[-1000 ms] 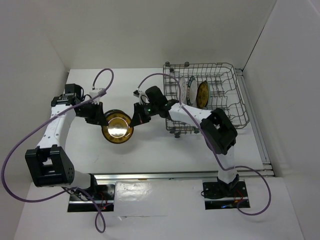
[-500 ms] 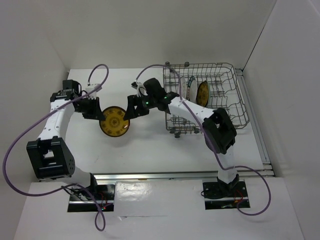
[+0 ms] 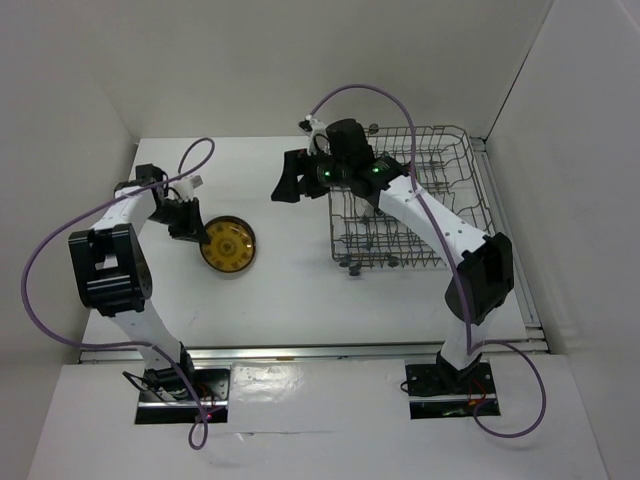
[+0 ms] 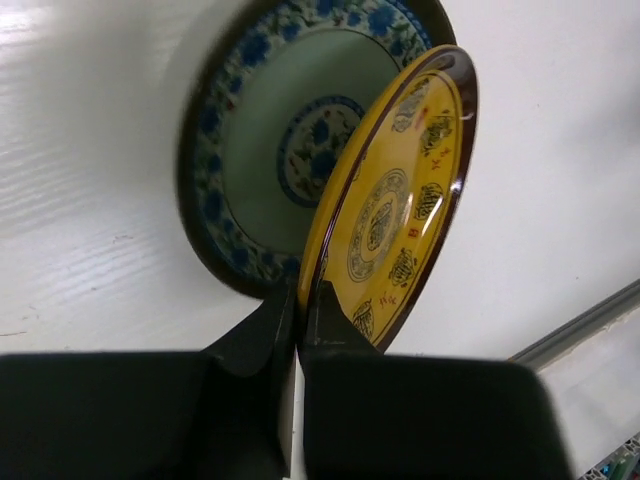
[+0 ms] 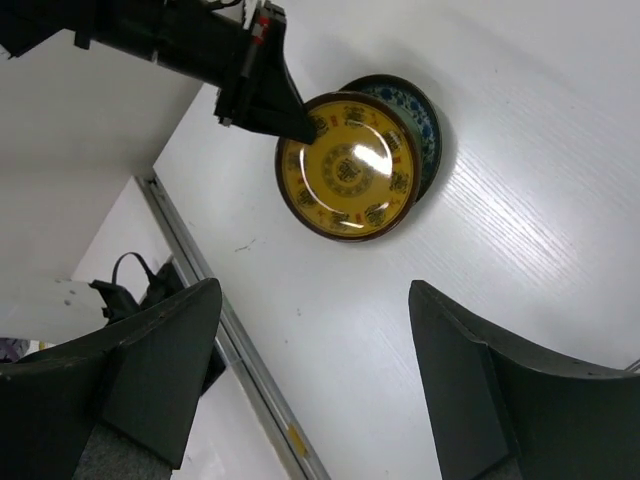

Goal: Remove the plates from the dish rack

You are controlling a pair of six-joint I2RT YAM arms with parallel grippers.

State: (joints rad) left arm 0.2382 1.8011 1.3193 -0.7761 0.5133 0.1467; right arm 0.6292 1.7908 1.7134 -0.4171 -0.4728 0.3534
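An ochre-yellow plate [image 3: 227,244] leans tilted on a teal-blue plate [image 4: 270,130] that lies flat on the table left of centre. My left gripper [image 3: 196,229] is at the yellow plate's left rim. In the left wrist view its jaws [image 4: 300,292] pinch the rim of the yellow plate [image 4: 395,200]. My right gripper [image 3: 287,184] hangs open and empty between this stack and the dish rack [image 3: 470,170]. From its wrist, the yellow plate [image 5: 348,165] covers most of the teal plate [image 5: 422,112]. My right arm hides part of the rack's inside.
The wire rack stands at the back right, with its left edge under my right forearm. A metal rail [image 3: 300,350] runs along the table's near edge, and another rail [image 3: 512,250] runs on the right side. White walls close the left, back and right.
My right gripper opened, let go of the yellow plate and drew back toward the rack. My left gripper carried the plate left and down onto the teal plate.
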